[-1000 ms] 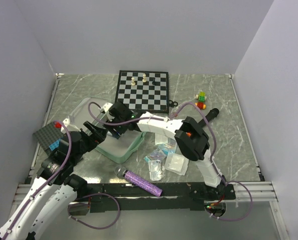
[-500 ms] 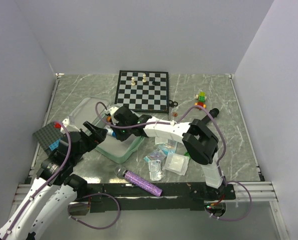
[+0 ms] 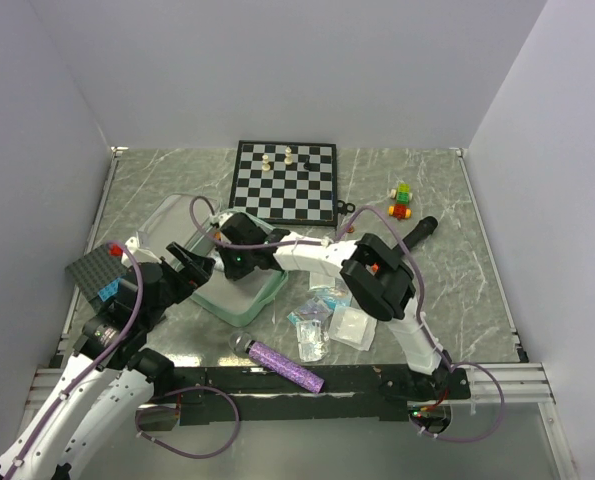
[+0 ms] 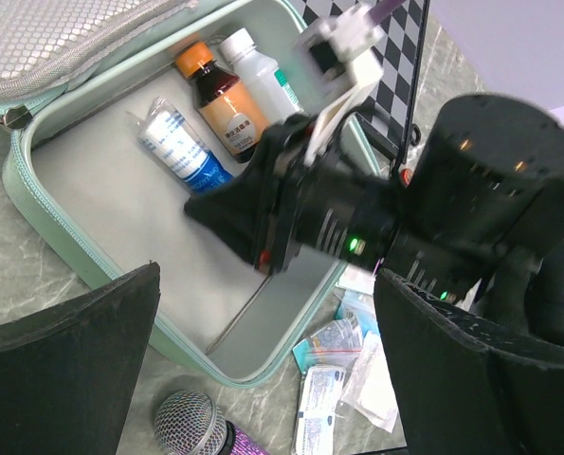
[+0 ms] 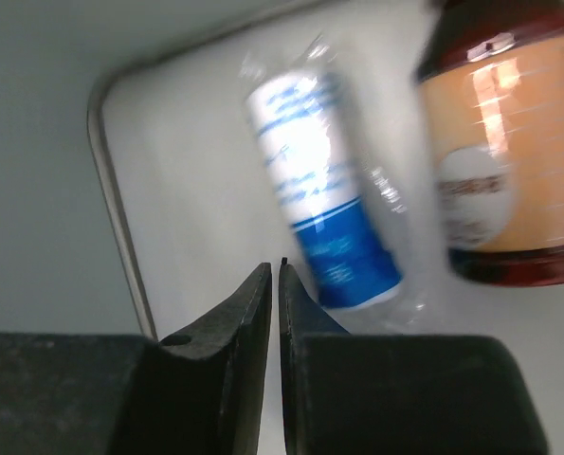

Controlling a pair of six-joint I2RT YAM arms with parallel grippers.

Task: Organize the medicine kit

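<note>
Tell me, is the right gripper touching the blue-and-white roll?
Cannot tell: in both wrist views the right gripper overlaps the blue-and-white roll, neither contact nor gap plain.

1. Top view looks steeply down from behind the near edge, over the whole desk (image 3: 457,200).
2. Left wrist view looks obliquely into the medicine kit (image 4: 120,218), near.
3. Right wrist view (nearest of all) shares that kit's blue-white packet (image 5: 319,190), upper centre.

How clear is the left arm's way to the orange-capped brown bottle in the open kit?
Probably not clear. The left claw is open and faces the medicine kit, but the right claw and its wrist hang inside the case, directly between it and the brown bottle.
</note>
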